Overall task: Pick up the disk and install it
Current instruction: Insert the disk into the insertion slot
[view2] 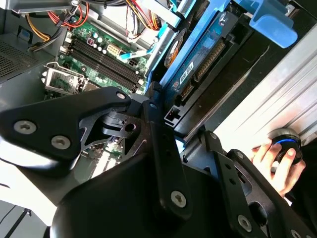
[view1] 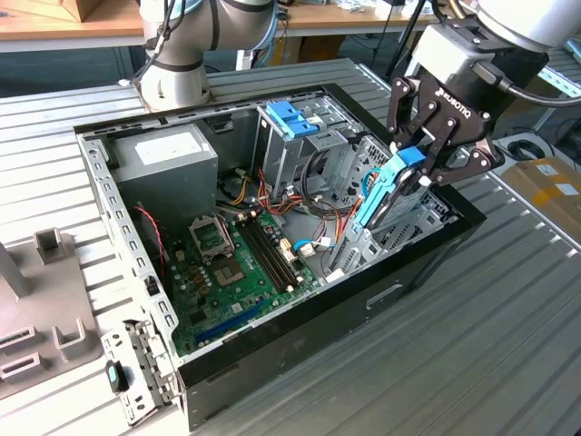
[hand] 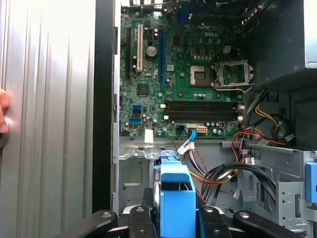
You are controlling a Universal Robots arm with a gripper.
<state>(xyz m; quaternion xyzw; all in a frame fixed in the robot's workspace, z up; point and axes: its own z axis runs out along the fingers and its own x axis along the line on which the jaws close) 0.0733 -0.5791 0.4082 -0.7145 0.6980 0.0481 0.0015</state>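
You have the disk (view1: 383, 195) between the jaws of your gripper (view1: 419, 165), tilted, its lower end down inside the computer case (view1: 300, 341). Beside the jaws stands the drive cage (view1: 295, 150). Beyond it lies the motherboard (view1: 238, 263), with the power supply (view1: 165, 163) farthest from the jaws.

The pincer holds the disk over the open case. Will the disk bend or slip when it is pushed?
Probably stiff: the disk hangs tilted from the pincer without sagging. Its smooth blue carrier may slip a little in the grip. Its bare connector looks fragile, so hard pushing seems risky.
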